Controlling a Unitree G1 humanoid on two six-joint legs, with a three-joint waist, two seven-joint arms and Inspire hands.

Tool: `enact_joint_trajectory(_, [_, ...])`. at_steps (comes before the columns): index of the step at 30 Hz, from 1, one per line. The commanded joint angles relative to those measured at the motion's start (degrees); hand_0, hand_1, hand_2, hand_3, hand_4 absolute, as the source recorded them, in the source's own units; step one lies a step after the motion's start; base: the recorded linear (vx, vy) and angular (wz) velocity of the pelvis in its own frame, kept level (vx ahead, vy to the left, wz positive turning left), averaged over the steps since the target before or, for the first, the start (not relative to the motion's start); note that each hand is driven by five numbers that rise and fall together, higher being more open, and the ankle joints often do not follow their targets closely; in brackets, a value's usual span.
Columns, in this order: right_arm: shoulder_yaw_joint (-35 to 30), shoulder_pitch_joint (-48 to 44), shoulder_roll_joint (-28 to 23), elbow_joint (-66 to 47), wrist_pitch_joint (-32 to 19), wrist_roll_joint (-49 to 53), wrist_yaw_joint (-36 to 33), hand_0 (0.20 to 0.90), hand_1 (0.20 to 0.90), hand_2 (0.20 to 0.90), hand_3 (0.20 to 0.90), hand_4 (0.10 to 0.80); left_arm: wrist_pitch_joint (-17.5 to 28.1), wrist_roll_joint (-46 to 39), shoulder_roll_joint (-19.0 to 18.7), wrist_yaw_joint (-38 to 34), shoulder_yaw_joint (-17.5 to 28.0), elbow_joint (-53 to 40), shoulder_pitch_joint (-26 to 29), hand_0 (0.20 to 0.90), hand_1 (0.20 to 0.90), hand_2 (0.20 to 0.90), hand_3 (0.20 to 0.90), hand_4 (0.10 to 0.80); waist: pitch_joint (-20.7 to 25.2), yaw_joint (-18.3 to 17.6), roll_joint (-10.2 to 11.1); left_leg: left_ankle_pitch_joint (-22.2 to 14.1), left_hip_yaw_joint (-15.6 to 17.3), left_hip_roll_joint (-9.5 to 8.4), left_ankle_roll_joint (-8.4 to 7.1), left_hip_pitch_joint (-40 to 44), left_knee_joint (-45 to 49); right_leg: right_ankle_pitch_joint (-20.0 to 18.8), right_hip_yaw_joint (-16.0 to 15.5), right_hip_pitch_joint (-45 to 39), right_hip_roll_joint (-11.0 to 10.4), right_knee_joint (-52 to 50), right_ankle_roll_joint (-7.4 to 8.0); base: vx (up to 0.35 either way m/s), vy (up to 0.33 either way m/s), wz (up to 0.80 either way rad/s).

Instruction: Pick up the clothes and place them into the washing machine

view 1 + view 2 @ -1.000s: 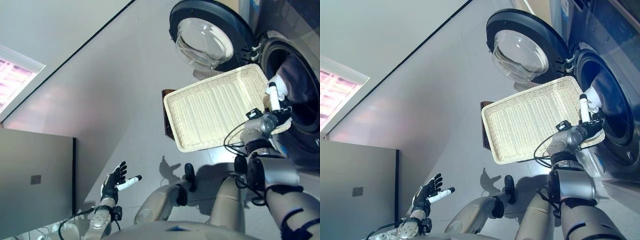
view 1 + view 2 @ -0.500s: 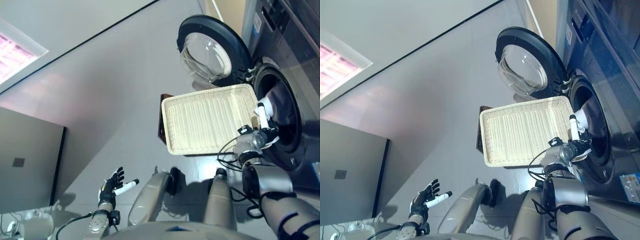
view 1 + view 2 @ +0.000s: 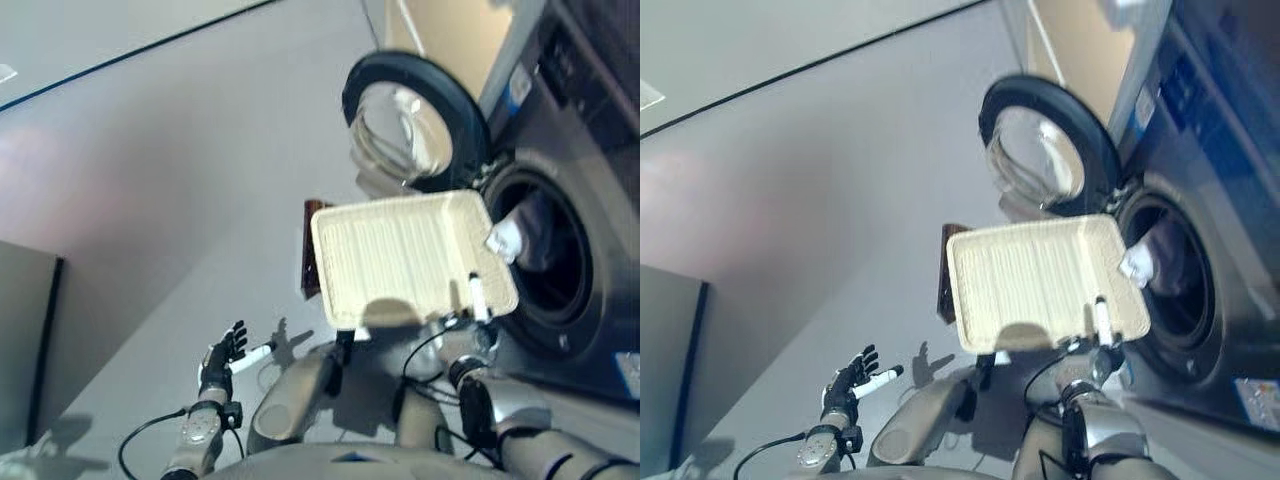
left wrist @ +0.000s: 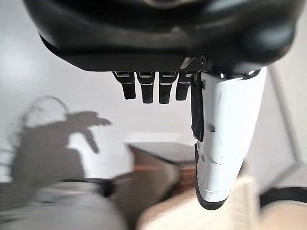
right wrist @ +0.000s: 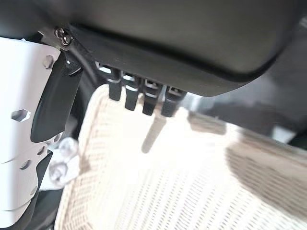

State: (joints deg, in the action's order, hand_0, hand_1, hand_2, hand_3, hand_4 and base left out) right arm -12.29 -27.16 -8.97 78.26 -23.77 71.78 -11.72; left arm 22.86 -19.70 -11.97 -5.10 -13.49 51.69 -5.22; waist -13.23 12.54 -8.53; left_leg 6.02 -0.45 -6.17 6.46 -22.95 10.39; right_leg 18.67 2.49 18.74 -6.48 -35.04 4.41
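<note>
The cream wicker basket (image 3: pixel 405 255) stands before the washing machine's drum opening (image 3: pixel 548 255) and shows nothing inside it. A white cloth (image 3: pixel 503 238) lies at the drum's mouth, with darker clothes behind it. My right hand (image 3: pixel 475 300) hovers over the basket's near right edge, a little short of the cloth. In its wrist view the right hand (image 5: pixel 144 48) is open, fingers straight above the basket (image 5: pixel 158 182), holding nothing. Low on my left, over the floor, my left hand (image 3: pixel 225 355) is open and idle; its wrist view also shows the hand (image 4: pixel 158 38) bare.
The round glass door (image 3: pixel 410 120) stands swung open, beyond the basket. A dark stool (image 3: pixel 310 265) carries the basket. A grey cabinet (image 3: pixel 20 340) stands at the far left. Grey floor lies between the cabinet and the basket.
The camera has swung, shifting the whole scene. My right hand has drawn back from the white cloth at the drum's mouth to the basket's near edge. The left hand stays low and open.
</note>
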Motion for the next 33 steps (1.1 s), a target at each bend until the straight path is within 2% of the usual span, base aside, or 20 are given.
enact_joint_trajectory(1, [-1.33, -2.66, -3.47, -2.85, -3.47, 1.76, 2.99, 0.900, 0.900, 0.900, 0.900, 0.800, 3.58, -1.45, -1.87, -0.66, 1.12, 0.16, -0.75, 0.900, 0.900, 0.900, 0.900, 0.800, 2.49, 1.42, -2.53, -2.17, -0.26, 2.31, -5.25, 0.52, -1.27, -8.96, -0.33, -0.95, -0.09, 4.30, -0.49, 0.050, 0.033, 0.08])
enact_joint_trajectory(2, [-1.35, -2.73, -3.53, -2.78, -3.48, 1.75, 2.98, 0.900, 0.900, 0.900, 0.900, 0.800, 3.60, -1.47, -1.86, -0.66, 1.08, 0.16, -0.74, 0.900, 0.900, 0.900, 0.900, 0.800, 2.59, 1.47, -2.57, -2.28, -0.29, 2.36, -5.26, 0.53, -1.34, -8.94, -0.36, -0.97, -0.04, 4.42, -0.51, 0.119, -0.054, -0.09])
enact_joint_trajectory(3, [-1.55, -3.79, -4.47, -2.07, -3.00, 1.65, 2.43, 0.900, 0.900, 0.900, 0.900, 0.800, 3.78, -2.17, -1.69, -0.77, 0.24, 1.13, -0.50, 0.900, 0.900, 0.900, 0.900, 0.800, 2.17, 0.73, -1.87, -4.30, -0.79, 1.44, -6.25, 2.52, -1.56, -12.82, -1.69, 3.69, -2.64, 15.21, -0.26, 0.203, -0.132, -0.29])
enact_joint_trajectory(5, [-2.43, -4.35, -4.72, -2.31, -2.97, 2.29, 2.04, 0.900, 0.900, 0.900, 0.900, 0.800, 4.31, -3.25, -1.50, -0.81, -0.52, 2.04, -0.16, 0.900, 0.900, 0.900, 0.900, 0.800, 1.84, -0.39, -1.00, -6.65, -1.25, 1.11, -7.33, 4.04, -0.76, -18.45, -3.39, 5.31, -5.41, 25.93, 0.69, 0.244, -0.132, -0.24])
enact_joint_trajectory(6, [-2.47, -4.35, -4.67, -2.35, -2.98, 2.28, 2.00, 0.900, 0.900, 0.900, 0.900, 0.800, 4.35, -3.33, -1.57, -0.76, -0.54, 2.09, -0.12, 0.900, 0.900, 0.900, 0.900, 0.800, 1.86, -0.48, -1.10, -6.77, -1.43, 1.13, -7.31, 4.02, -0.61, -18.87, -3.68, 4.76, -5.39, 26.83, 0.78, 0.282, -0.198, 0.07])
enact_joint_trajectory(7, [-3.17, -3.95, -4.37, -4.00, -3.78, 3.13, 1.60, 0.900, 0.900, 0.900, 0.900, 0.800, 4.63, -4.17, -1.72, -0.90, -0.80, 2.15, -0.23, 0.900, 0.900, 0.900, 0.900, 0.800, 1.41, -1.35, 0.09, -9.88, -2.31, 0.93, -7.84, 4.49, 3.17, -20.55, -3.90, 3.67, -6.69, 29.41, 1.22, 0.191, -0.187, 0.34])
enact_joint_trajectory(8, [-3.83, -3.75, -4.24, -4.93, -4.02, 3.78, 1.57, 0.900, 0.900, 0.900, 0.900, 0.800, 4.83, -4.41, -1.64, -0.85, -0.77, 1.97, -0.49, 0.900, 0.900, 0.900, 0.900, 0.800, 1.26, -1.84, 0.26, -10.06, -2.49, 0.54, -7.84, 4.27, 4.07, -22.10, -3.50, 3.65, -7.06, 28.66, 1.26, 0.217, -0.233, 0.76])
enact_joint_trajectory(9, [-4.00, -3.49, -4.34, -5.27, -4.44, 4.37, 1.87, 0.900, 0.900, 0.900, 0.900, 0.800, 4.71, -4.14, -1.49, -1.06, -0.86, 1.56, -0.93, 0.900, 0.900, 0.900, 0.900, 0.800, 1.34, -1.60, -0.17, -11.06, -2.72, 0.75, -7.88, 4.04, 5.53, -21.71, -3.32, 3.69, -6.74, 26.45, 1.18, 0.028, -0.109, 1.08])
enact_joint_trajectory(11, [-6.11, -3.87, -6.14, -4.92, -5.07, 5.38, 1.15, 0.900, 0.900, 0.900, 0.900, 0.800, 4.28, -3.13, -0.54, -1.43, -1.57, 2.09, -2.36, 0.900, 0.900, 0.900, 0.900, 0.800, 1.75, -1.99, -1.60, -11.64, -2.96, 1.41, -8.44, 3.59, 5.19, -21.18, -4.89, 4.27, -6.37, 25.37, 0.85, 0.051, -0.130, 1.12])
enact_joint_trajectory(12, [-6.13, -3.90, -6.26, -4.93, -5.06, 5.37, 1.14, 0.900, 0.900, 0.900, 0.900, 0.800, 4.29, -3.11, -0.45, -1.47, -1.64, 2.08, -2.32, 0.900, 0.900, 0.900, 0.900, 0.800, 1.76, -2.11, -1.65, -11.15, -3.07, 1.31, -8.49, 3.32, 5.10, -21.64, -5.01, 4.43, -6.48, 25.52, 0.79, 0.016, -0.097, 0.77])
enact_joint_trajectory(16, [-6.76, -6.68, -7.94, -4.41, -5.43, 6.62, 0.31, 0.900, 0.900, 0.900, 0.900, 0.800, 4.04, -2.97, 0.25, -1.74, -2.56, 1.90, -2.33, 0.900, 0.900, 0.900, 0.900, 0.800, 2.12, -1.89, -4.50, -9.83, -3.14, 2.23, -9.12, 1.40, 3.32, -21.04, -5.76, 6.42, -5.93, 25.27, 0.54, -0.019, -0.042, 0.38])
enact_joint_trajectory(24, [-6.85, -11.97, -12.40, -6.01, -6.93, 6.50, -0.99, 0.900, 0.900, 0.900, 0.900, 0.800, 4.85, -4.77, 0.98, -1.01, -4.66, -2.62, -2.49, 0.900, 0.900, 0.900, 0.900, 0.800, 1.69, -0.83, -9.28, -8.30, -1.81, 3.32, -9.81, -2.02, 1.38, -19.39, -4.07, 12.04, -4.81, 22.69, 0.15, -0.001, 0.005, -0.03])
enact_joint_trajectory(33, [-5.13, -19.30, -20.15, -8.48, -8.08, 4.85, -2.36, 0.900, 0.900, 0.900, 0.900, 0.800, 5.43, -6.11, 0.37, -0.55, -5.76, -6.88, -2.73, 0.900, 0.900, 0.900, 0.900, 0.800, 1.47, -0.29, -12.53, -7.70, -0.77, 3.33, -10.54, -4.17, 1.02, -17.53, -1.98, 16.55, -4.51, 18.43, -0.40, 0.011, 0.009, -0.03])
